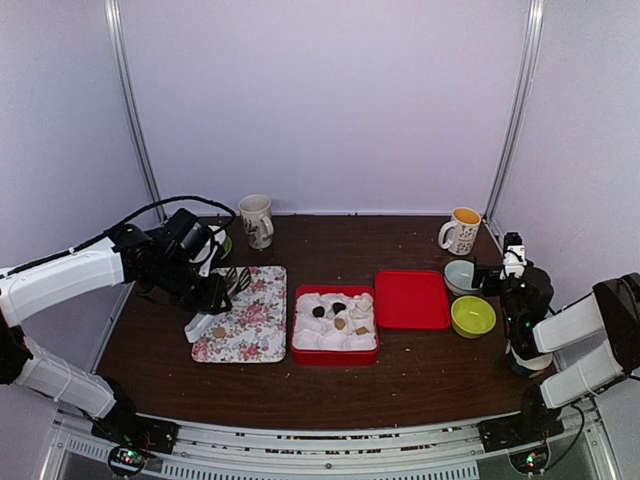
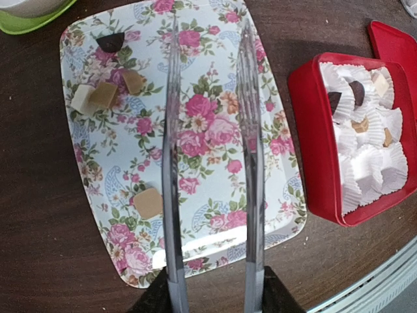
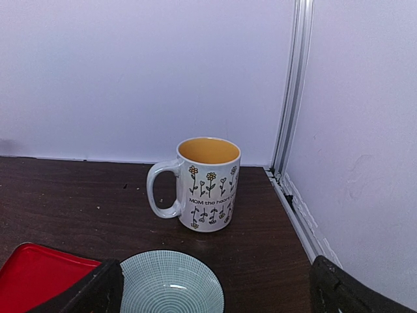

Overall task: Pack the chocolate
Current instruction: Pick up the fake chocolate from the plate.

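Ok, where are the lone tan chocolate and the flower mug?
lone tan chocolate (image 2: 148,203), left wrist view, its top face.
flower mug (image 3: 210,192), right wrist view, its printed side.

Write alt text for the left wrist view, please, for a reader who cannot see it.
The left gripper holds open metal tongs above a floral tray carrying five chocolate pieces, one dark and four light. To the right, a red box lined with white paper cups holds a few pieces.

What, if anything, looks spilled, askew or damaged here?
Nothing stands out. Chocolates lie on the tray or in paper cups in the box, the lid lies flat beside it, and both mugs stand upright.
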